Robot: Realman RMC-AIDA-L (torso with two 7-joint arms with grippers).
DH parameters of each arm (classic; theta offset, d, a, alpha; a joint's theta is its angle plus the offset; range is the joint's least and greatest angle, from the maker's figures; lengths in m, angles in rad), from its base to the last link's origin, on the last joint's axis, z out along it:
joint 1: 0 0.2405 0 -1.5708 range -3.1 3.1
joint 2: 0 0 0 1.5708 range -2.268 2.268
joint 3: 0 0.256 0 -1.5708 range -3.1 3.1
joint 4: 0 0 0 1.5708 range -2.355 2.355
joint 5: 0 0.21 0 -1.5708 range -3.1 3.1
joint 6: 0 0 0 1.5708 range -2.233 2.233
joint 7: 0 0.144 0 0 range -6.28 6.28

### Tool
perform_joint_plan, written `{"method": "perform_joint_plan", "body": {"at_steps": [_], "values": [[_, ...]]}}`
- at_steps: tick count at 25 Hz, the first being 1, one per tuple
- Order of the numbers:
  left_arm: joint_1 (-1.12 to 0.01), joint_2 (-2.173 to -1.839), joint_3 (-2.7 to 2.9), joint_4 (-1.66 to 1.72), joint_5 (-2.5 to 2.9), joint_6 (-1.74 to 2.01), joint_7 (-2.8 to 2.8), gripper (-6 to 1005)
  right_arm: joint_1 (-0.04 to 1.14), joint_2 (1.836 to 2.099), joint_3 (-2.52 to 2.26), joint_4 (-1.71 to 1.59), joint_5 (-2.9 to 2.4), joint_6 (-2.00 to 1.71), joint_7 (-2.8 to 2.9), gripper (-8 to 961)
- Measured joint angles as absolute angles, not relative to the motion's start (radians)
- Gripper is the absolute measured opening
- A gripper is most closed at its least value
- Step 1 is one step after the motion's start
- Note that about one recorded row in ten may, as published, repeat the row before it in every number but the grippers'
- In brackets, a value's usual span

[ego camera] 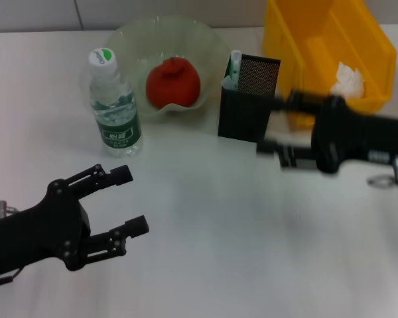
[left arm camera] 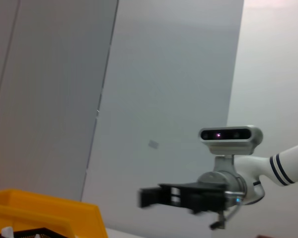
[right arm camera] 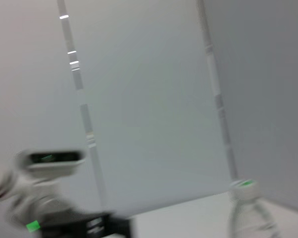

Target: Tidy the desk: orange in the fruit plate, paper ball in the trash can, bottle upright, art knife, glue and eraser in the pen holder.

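The clear bottle [ego camera: 114, 106] with a white cap stands upright at the back left; it also shows in the right wrist view [right arm camera: 248, 213]. The orange [ego camera: 173, 83] lies in the glass fruit plate [ego camera: 136, 33]. The black pen holder [ego camera: 247, 99] holds a green, white-tipped stick [ego camera: 235, 63]. The paper ball [ego camera: 349, 79] lies in the yellow trash can [ego camera: 318, 46]. My left gripper [ego camera: 131, 199] is open and empty over the front left of the desk. My right gripper [ego camera: 270, 126] is blurred, open and empty, just right of the pen holder. No art knife or eraser shows.
The desk [ego camera: 212, 232] is white. The left wrist view shows the yellow trash can [left arm camera: 44, 208], the pen holder's rim [left arm camera: 30, 233] and my right gripper [left arm camera: 151, 197] with its camera above it.
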State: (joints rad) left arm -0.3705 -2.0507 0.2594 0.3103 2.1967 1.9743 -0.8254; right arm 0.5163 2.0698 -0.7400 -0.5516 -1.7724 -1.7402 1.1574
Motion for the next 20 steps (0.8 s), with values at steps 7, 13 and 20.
{"method": "perform_joint_plan", "body": {"at_steps": [7,13,20], "values": [[-0.42,-2.037,0.309,0.345,2.2,1.953,-0.894,801,0.486,2.073,-0.736,-0.554,-1.921,-1.815,1.157,754],[-0.461,-2.035,0.39,0.376,2.2,1.896,-0.961,801,0.478,2.077,-0.741,-0.517,-1.968,-1.782,1.141,754],[-0.48,-2.037,0.447,0.39,2.2,1.841,-0.957,801,0.475,2.077,-0.742,-0.463,-1.985,-1.742,1.08,753]]}}
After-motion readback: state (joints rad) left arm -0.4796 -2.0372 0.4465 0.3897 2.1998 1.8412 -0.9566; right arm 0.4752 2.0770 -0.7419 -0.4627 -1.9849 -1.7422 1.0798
